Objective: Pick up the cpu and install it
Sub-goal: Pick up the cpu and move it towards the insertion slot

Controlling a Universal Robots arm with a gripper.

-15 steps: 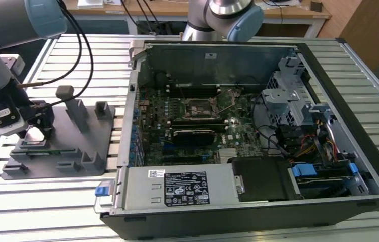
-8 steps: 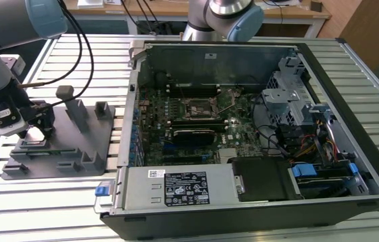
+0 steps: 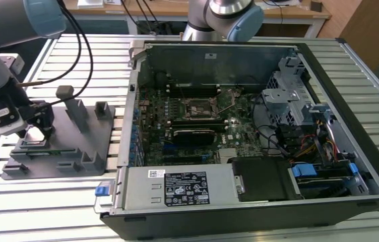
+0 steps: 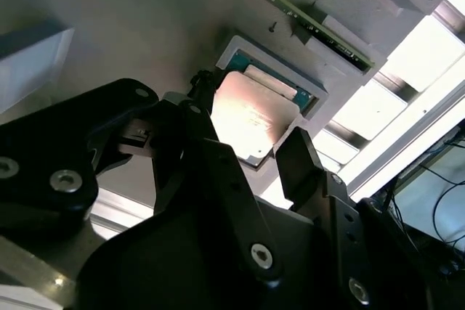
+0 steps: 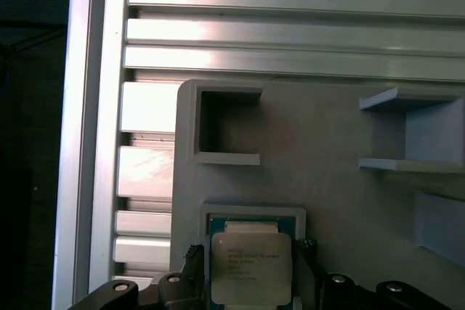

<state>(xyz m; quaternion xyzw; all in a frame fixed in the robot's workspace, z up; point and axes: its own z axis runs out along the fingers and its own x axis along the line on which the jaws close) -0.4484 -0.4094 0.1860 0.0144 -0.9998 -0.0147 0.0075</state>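
The cpu (image 5: 251, 270), a flat square chip with a pale silver top, lies at a shallow square pocket of the grey plastic tray (image 3: 75, 151), which stands at the exterior view's left. My gripper (image 3: 34, 132) is low over that tray. In both wrist views its black fingers (image 4: 294, 154) press against two opposite edges of the cpu (image 4: 251, 117), so the gripper (image 4: 248, 123) is shut on it. I cannot tell whether the chip has left the pocket floor. The motherboard's black-framed socket (image 3: 199, 107) sits inside the open computer case (image 3: 257, 60).
Upright grey posts (image 3: 75, 108) rise from the tray close to my gripper. A thin green board (image 4: 305, 16) stands in a slot of the tray. Everything rests on a slatted aluminium table (image 3: 42, 206). A second robot arm (image 3: 223, 15) stands behind the case.
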